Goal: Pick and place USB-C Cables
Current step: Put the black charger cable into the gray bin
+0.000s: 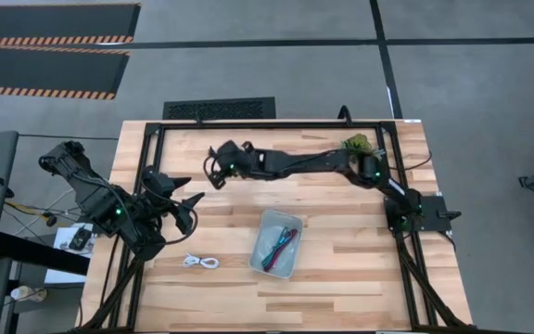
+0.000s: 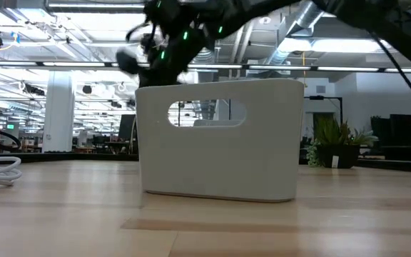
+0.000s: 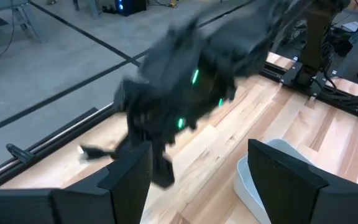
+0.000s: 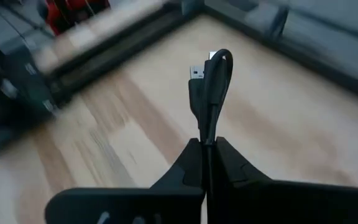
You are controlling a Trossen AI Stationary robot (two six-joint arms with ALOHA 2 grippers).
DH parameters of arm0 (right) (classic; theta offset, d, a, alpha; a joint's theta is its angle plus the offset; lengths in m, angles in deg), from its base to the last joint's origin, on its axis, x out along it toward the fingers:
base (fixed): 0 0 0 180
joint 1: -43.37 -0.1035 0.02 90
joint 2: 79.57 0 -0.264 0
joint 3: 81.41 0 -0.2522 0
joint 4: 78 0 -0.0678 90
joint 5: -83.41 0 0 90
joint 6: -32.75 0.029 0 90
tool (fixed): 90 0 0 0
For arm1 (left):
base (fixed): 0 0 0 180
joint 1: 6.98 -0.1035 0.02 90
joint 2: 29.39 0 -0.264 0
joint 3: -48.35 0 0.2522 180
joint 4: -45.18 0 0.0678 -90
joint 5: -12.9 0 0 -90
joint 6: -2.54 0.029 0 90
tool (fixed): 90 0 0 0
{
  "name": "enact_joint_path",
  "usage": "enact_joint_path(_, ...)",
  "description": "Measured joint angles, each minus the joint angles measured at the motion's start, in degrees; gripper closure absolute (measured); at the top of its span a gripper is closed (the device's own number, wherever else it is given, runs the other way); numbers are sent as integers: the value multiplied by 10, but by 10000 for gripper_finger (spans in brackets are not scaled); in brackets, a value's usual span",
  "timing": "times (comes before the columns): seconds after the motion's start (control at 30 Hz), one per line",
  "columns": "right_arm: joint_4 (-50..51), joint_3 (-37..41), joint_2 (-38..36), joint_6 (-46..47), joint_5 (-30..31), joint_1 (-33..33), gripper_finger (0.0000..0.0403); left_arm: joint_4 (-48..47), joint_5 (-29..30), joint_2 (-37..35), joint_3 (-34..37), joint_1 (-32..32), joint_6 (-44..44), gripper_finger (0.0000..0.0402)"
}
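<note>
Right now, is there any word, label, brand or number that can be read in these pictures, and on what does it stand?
None can be read.
Tray: plain wall, no print.
Black cable in the right gripper: no marking visible.
White cable: too small to tell.
Room signs behind: too blurred.

High view: overhead, looking straight down on the whole bench (image 1: 341, 269), both arms and floor beyond its far edge; low view: at bench-top height, looking level across the wood, very near the tray (image 2: 220, 143), hall behind; left wrist view: faces across the bench toward the right arm (image 3: 185, 93), with the tray's corner (image 3: 260, 180) close by; right wrist view: close over the wood near a bench edge; high, low and left wrist views share the tray.
</note>
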Motion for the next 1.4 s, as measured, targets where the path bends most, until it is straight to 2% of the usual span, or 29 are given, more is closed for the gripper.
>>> enact_joint_path(0.17,6,-1,-64,-42,1,11,389,0,1,0,0,0,0,155)
enact_joint_path(0.53,116,-2,-228,-129,55,15,389,4,10,0,0,0,-1,155)
enact_joint_path(0.6,142,-2,-257,-135,71,12,389,9,12,0,0,0,0,155)
enact_joint_path(0.7,179,9,-310,-148,126,-3,389,16,19,0,0,0,0,155)
enact_joint_path(0.83,187,92,-416,-143,176,-36,389,15,25,0,0,0,0,155)
enact_joint_path(1.0,163,275,-593,-87,267,-103,389,15,29,0,0,0,0,155)
enact_joint_path(1.1,71,412,-686,-47,275,-159,389,15,33,0,0,0,0,155)
enact_joint_path(1.2,-93,556,-745,-55,280,-212,389,16,44,0,0,0,2,155)
enact_joint_path(1.3,-284,691,-759,-77,295,-248,389,16,52,0,0,0,2,155)
enact_joint_path(1.4,-528,817,-726,-109,300,-273,389,16,53,0,0,0,1,155)
